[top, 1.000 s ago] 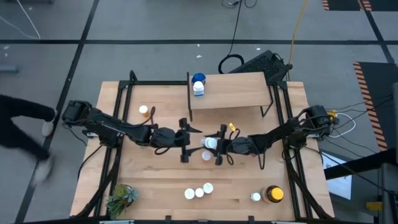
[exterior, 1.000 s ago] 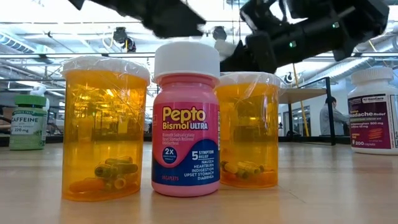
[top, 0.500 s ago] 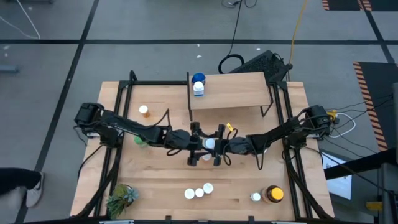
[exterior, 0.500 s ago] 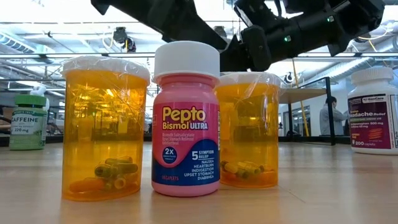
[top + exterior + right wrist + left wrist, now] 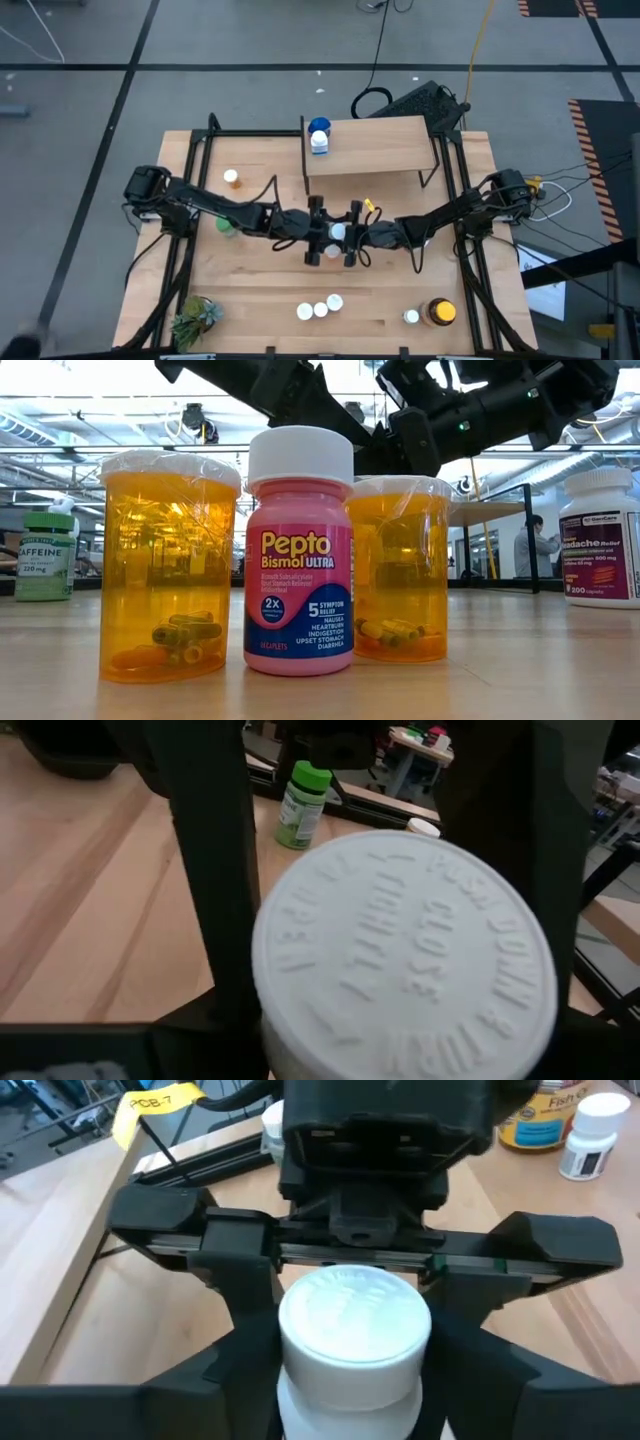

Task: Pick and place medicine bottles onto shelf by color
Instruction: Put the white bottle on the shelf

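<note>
A white-capped medicine bottle (image 5: pixel 338 232) stands upright between my two grippers over the middle of the table. My right gripper (image 5: pixel 346 233) comes from the right and is shut on it. My left gripper (image 5: pixel 324 232) faces it from the left, open, with its fingers (image 5: pixel 210 870) close on either side of the cap (image 5: pixel 405 960); whether they touch it I cannot tell. The shelf (image 5: pixel 380 150) stands at the far side and bears a blue-capped bottle (image 5: pixel 319 127) and a white one (image 5: pixel 319 146) at its left end. My right gripper pinches the bottle between its two fingers (image 5: pixel 252 1305) at the cap's sides (image 5: pixel 292 1330). The fingers come level from the table's right. The bottle sits upright, cap up, and the low view shows both grippers well above the tabletop.
A green bottle (image 5: pixel 227 228) and an orange one (image 5: pixel 231 178) stand at the left. Three bottles (image 5: pixel 320 309) line the near edge, with a white bottle (image 5: pixel 411 317) and an amber jar (image 5: pixel 440 312) near right. A plant (image 5: pixel 195 318) sits near left.
My left gripper has gone toward the table's right and now stands at the bottle in my right gripper, uncovering the green bottle behind it. A person at the table's left has walked toward the near left corner, almost out of view.
</note>
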